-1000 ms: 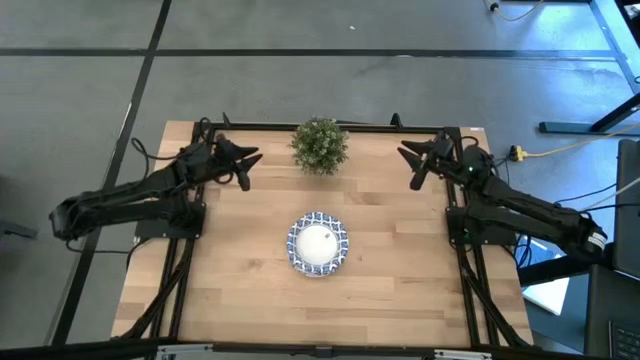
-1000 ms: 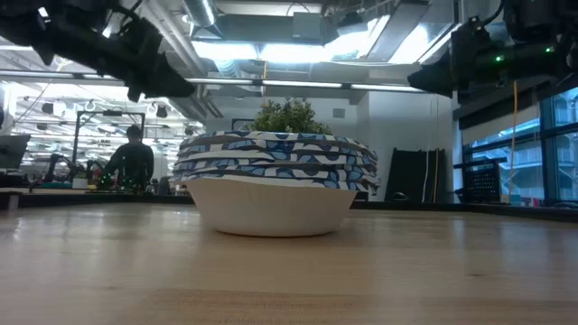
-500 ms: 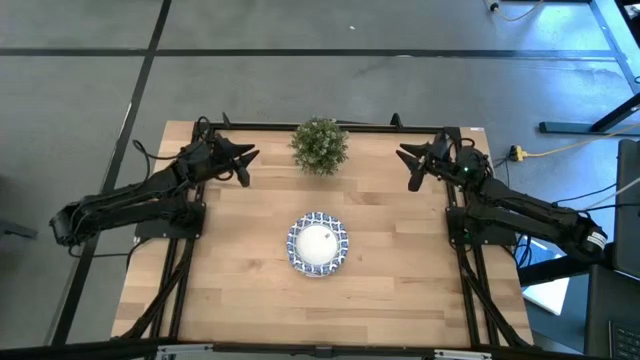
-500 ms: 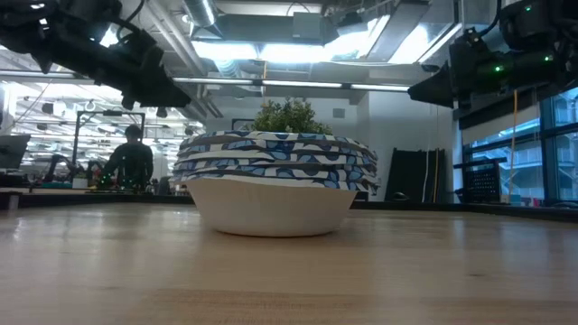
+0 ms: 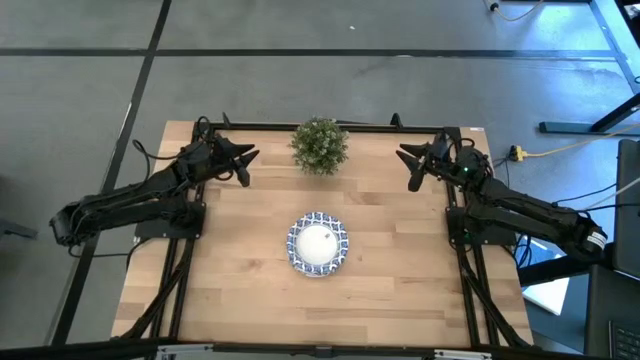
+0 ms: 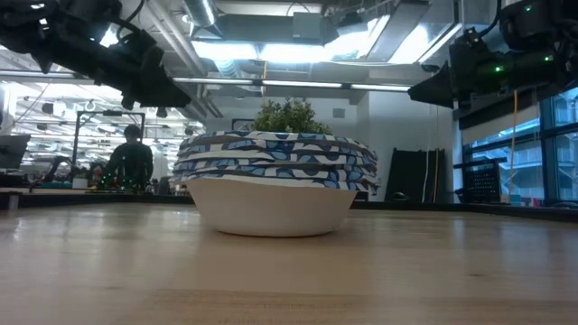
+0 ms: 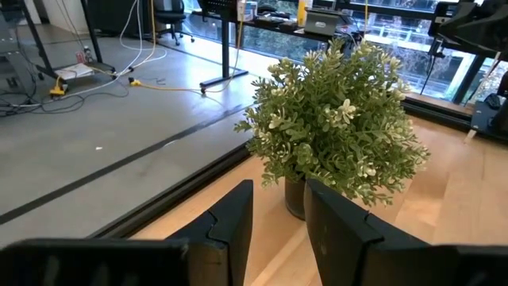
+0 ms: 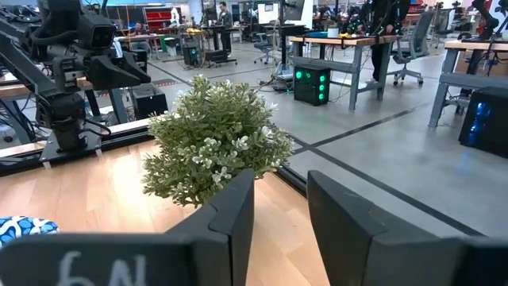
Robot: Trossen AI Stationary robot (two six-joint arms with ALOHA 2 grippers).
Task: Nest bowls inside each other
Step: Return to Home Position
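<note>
You have the bowls (image 5: 318,245) nested in one stack near the middle of the bench (image 5: 400,300), with the plant (image 5: 320,146) behind them at the far edge. Your left tool (image 5: 250,168) hangs over the far left corner and your right tool (image 5: 406,168) over the far right corner. Each points inward at the plant between them, well apart from the bowls.

1 stack of bowls (image 5: 317,244), 1 potted plant (image 5: 320,146), 2 arms (image 5: 130,195) (image 5: 520,210).
</note>
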